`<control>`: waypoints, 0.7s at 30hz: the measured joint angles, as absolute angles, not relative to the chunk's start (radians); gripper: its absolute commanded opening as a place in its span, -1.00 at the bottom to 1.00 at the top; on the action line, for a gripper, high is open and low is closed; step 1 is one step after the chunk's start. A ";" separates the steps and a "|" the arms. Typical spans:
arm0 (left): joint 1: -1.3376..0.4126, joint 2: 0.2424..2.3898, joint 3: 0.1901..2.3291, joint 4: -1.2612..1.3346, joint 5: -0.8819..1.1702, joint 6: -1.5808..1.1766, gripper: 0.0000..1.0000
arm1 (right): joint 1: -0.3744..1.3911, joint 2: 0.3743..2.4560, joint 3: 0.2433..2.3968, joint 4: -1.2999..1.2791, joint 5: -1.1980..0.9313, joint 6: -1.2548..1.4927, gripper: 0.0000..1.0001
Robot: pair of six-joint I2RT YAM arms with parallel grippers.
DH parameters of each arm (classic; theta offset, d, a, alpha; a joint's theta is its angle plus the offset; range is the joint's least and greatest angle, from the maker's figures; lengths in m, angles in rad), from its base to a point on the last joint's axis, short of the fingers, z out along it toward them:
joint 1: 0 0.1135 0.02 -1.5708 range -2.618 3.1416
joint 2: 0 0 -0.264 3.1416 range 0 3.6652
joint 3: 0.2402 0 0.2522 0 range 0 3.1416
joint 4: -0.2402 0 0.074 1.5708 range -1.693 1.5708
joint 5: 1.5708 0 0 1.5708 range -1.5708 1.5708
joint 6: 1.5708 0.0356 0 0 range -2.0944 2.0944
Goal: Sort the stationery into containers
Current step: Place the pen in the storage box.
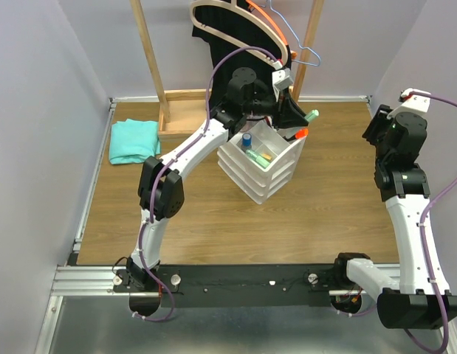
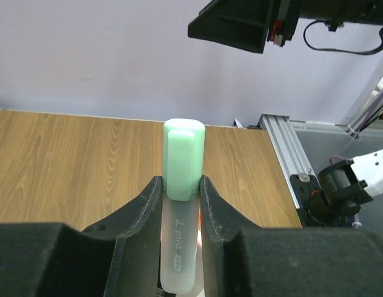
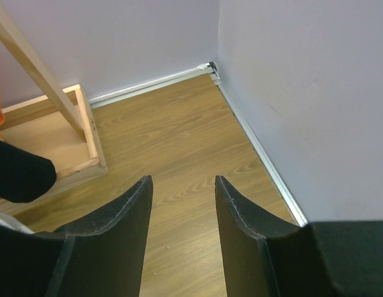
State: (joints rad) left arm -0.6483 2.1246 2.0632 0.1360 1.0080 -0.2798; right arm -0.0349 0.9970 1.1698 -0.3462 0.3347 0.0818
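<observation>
Highlighter barrel plainly visible between left fingers, cap showing

We find the organiser on the tabletop; the folded cloth lies well to its left, the wooden rack behind it, a highlighter by its far right corner.

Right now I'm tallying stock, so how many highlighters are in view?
3. One green highlighter is gripped in the left jaws, beside the organiser; another green one is inside it; the orange highlighter lies at its right edge. More may hide under the left arm.
</observation>
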 measured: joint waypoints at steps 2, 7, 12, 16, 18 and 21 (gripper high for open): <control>-0.649 2.125 2.057 0.133 1.008 -0.262 -1.00 | -0.035 1.000 1.172 -0.346 0.323 0.081 0.05; -0.649 2.125 2.045 0.132 1.008 -0.226 -0.86 | -0.035 1.010 1.174 -0.347 0.300 0.078 0.12; -0.649 2.119 1.998 0.157 1.008 -0.189 -0.41 | -0.035 1.010 1.174 -0.347 0.282 0.078 0.17; -0.649 2.088 1.949 0.153 1.007 -0.152 -0.18 | -0.035 1.010 1.174 -0.347 0.271 0.078 0.18; -0.650 2.078 1.937 0.149 1.005 -0.133 -0.10 | -0.035 1.010 1.174 -0.347 0.263 0.079 0.18; -0.650 2.057 1.919 0.122 0.999 -0.108 0.00 | -0.035 1.007 1.174 -0.354 0.243 0.087 0.19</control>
